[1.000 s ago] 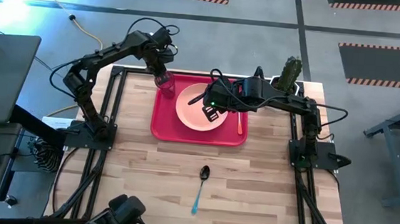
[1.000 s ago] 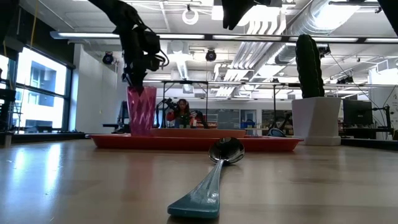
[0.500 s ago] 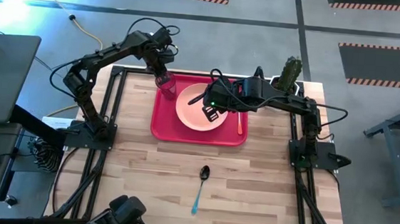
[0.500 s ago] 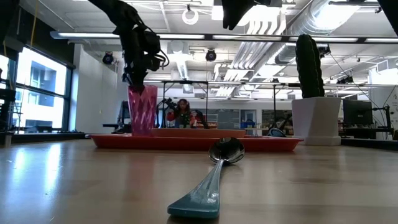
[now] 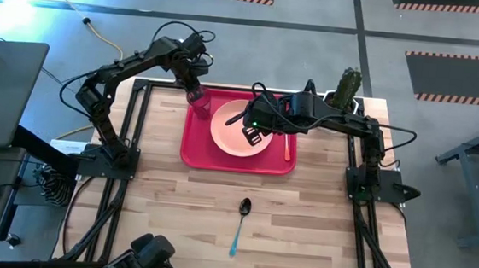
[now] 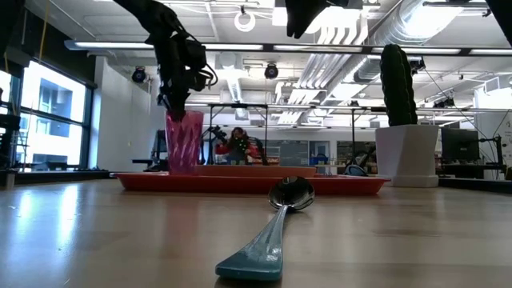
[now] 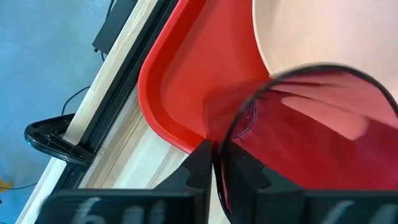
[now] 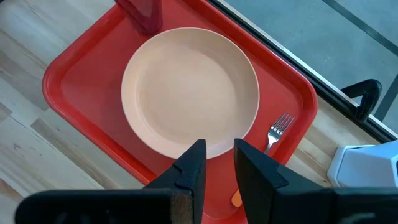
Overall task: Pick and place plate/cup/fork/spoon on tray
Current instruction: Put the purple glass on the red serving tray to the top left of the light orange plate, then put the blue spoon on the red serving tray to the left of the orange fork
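The red tray (image 5: 194,147) lies at the table's far middle with the peach plate (image 5: 238,127) on it. The fork (image 5: 287,146) lies on the tray's right side, tines (image 8: 278,129) toward the far edge. The magenta cup (image 5: 199,104) stands upright at the tray's far left corner (image 6: 184,142), and my left gripper (image 5: 193,89) is shut on it. My right gripper (image 5: 255,136) hovers above the plate's near right part, its fingers (image 8: 194,163) a narrow gap apart and empty. The teal-handled spoon (image 5: 241,224) lies on the bare table in front of the tray (image 6: 276,220). My left gripper holds the cup by its rim (image 7: 219,144) on the side away from the plate. One finger (image 7: 200,160) is outside the wall and one inside, seen through the translucent wall. The fingers come from above, pointing down. The cup stands upright, its base at the tray's floor (image 6: 182,170).
A white pot with a green cactus (image 5: 344,89) stands at the table's far right corner, beside the tray (image 6: 404,148). Black frame rails run along the table's left and right sides. Bare wood lies in front of the tray around the spoon.
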Available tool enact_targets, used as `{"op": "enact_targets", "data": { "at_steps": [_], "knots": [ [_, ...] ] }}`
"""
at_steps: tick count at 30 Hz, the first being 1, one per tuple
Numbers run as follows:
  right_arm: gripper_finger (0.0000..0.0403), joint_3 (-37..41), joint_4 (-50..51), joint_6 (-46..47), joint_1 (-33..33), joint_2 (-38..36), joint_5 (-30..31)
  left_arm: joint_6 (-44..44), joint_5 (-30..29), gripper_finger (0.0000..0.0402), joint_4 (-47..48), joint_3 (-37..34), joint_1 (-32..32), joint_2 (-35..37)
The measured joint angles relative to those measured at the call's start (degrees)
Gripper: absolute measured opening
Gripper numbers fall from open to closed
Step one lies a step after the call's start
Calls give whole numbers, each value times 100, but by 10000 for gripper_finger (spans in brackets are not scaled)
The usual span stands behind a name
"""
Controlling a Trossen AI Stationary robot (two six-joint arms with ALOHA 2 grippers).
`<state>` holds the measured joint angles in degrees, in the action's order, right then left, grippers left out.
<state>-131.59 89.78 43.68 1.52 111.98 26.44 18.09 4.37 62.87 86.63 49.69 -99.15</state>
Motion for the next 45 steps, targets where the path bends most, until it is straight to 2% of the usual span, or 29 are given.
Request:
{"op": "enact_targets", "data": {
  "at_steps": [8,15,26,34,39,45],
  "knots": [
    [74,0,0,0,-1,0,0,-197,-2,75,-4,0,0,2],
    [74,0,0,-1,-2,0,0,-201,-63,76,-13,130,0,2],
    [74,0,0,-2,0,0,0,-265,-69,79,117,857,-2,4],
    [74,0,0,56,-4,0,-474,-593,-49,76,1294,1747,-40,22],
    [74,0,24,265,-85,0,-649,-919,40,76,1783,1891,-217,340],
    [74,0,22,241,-384,0,-870,-1475,55,76,1997,1785,-698,1075]
  ]
}}
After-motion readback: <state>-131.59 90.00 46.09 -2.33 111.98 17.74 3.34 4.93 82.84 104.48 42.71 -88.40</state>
